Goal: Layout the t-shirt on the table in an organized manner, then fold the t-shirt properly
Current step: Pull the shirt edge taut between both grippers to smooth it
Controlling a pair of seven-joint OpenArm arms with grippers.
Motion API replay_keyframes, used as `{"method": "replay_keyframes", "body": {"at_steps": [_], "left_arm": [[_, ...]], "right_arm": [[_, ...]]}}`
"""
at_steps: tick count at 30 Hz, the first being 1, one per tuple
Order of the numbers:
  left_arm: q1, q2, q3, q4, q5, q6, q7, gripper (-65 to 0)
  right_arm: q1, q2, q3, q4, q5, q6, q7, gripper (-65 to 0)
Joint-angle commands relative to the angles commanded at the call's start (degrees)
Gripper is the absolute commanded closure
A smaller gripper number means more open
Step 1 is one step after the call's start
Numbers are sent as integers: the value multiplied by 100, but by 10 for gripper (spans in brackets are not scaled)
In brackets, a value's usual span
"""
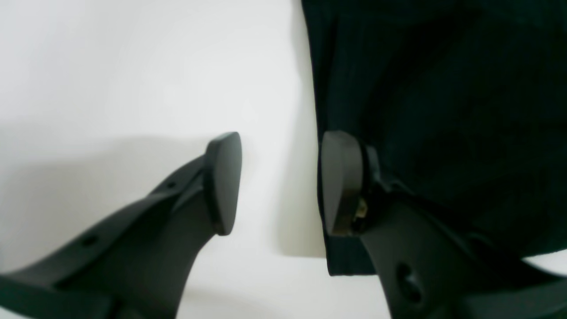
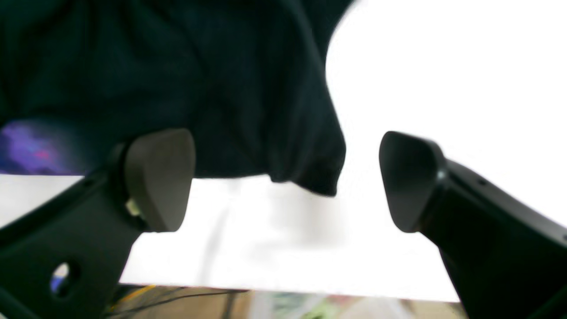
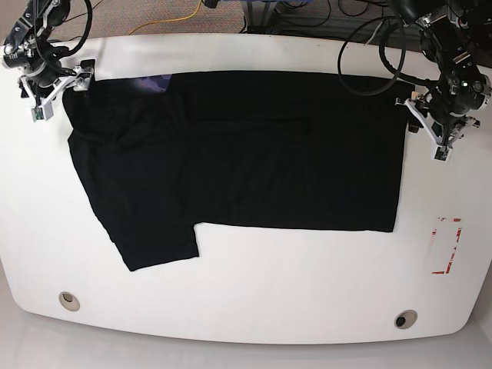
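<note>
The black t-shirt [image 3: 246,154] lies spread across the white table [image 3: 254,284], one sleeve pointing toward the near left. In the left wrist view my left gripper [image 1: 281,184] is open just over the t-shirt's [image 1: 443,110] straight edge near a corner; one finger [image 1: 341,181] is above the cloth and the other over bare table [image 1: 133,66]. My right gripper [image 2: 283,179] is also open, with a corner of the t-shirt [image 2: 221,88] lying between its fingers. In the base view the left gripper [image 3: 427,123] is at the shirt's far right corner and the right gripper [image 3: 58,91] at its far left corner.
A bluish-purple mark [image 2: 26,150] shows on the cloth by my right gripper. A red tape rectangle [image 3: 446,246] lies at the right of the table. Two metal grommets [image 3: 69,300] [image 3: 405,319] sit near the front edge. Cables hang beyond the far edge [image 3: 361,46].
</note>
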Motion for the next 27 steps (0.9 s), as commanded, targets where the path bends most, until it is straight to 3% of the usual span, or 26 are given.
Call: {"method": "replay_keyframes", "body": {"at_steps": [4,6,15,27], "left_arm": [[9,0,-9,0,0,0,0,-279],[9,0,-26,0,0,0,0,-279],[176,18,-26,-9,0,0,0,-279],[448,167,-9,-176,0,0,0,-279]], "right_arm": [[79,88,-149,-440,9,0,176,-610],[79,44,-158,-440,9,0,246,-569],[88,18,-387,-448,9,0,255,-179],[88,9,-404,-448,9,0,255,-179]]}}
